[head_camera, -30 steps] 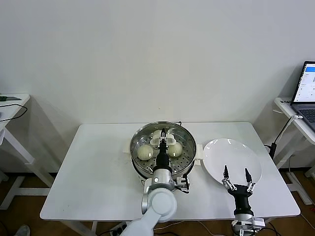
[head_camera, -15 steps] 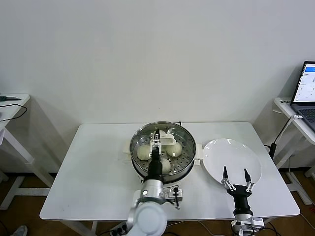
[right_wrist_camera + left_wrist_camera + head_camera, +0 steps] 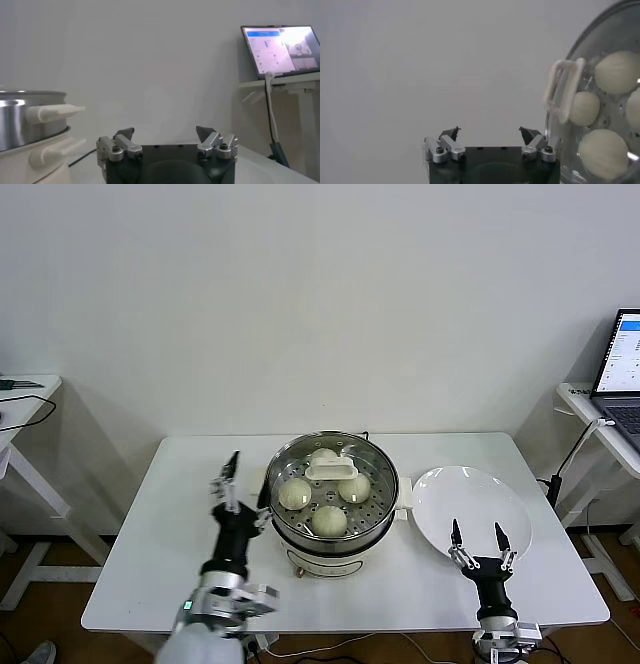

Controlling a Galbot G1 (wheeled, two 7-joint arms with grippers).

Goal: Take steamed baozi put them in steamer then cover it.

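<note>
The steamer [image 3: 331, 536] stands mid-table with the clear glass cover [image 3: 376, 467] lying on it, its cream handle [image 3: 331, 472] at centre. Through the glass, several cream baozi [image 3: 295, 493] rest on the perforated tray. My left gripper [image 3: 248, 474] hangs open and empty just left of the steamer, clear of it. In the left wrist view the left gripper [image 3: 489, 131] has its jaws wide apart, with the cover handle [image 3: 562, 90] and baozi [image 3: 602, 152] off to one side. My right gripper [image 3: 477, 532] is open over the near edge of the plate [image 3: 470, 489]; the right gripper [image 3: 165, 131] holds nothing.
A bare white plate lies right of the steamer. The steamer's side handle [image 3: 52, 113] shows in the right wrist view. A laptop [image 3: 624, 374] sits on a side table at far right, and another small table [image 3: 20, 399] stands at far left.
My left gripper opened off the cover's handle, then pulled back and swung to the left of the steamer. The cover stays on the pot. The right arm has not moved.
</note>
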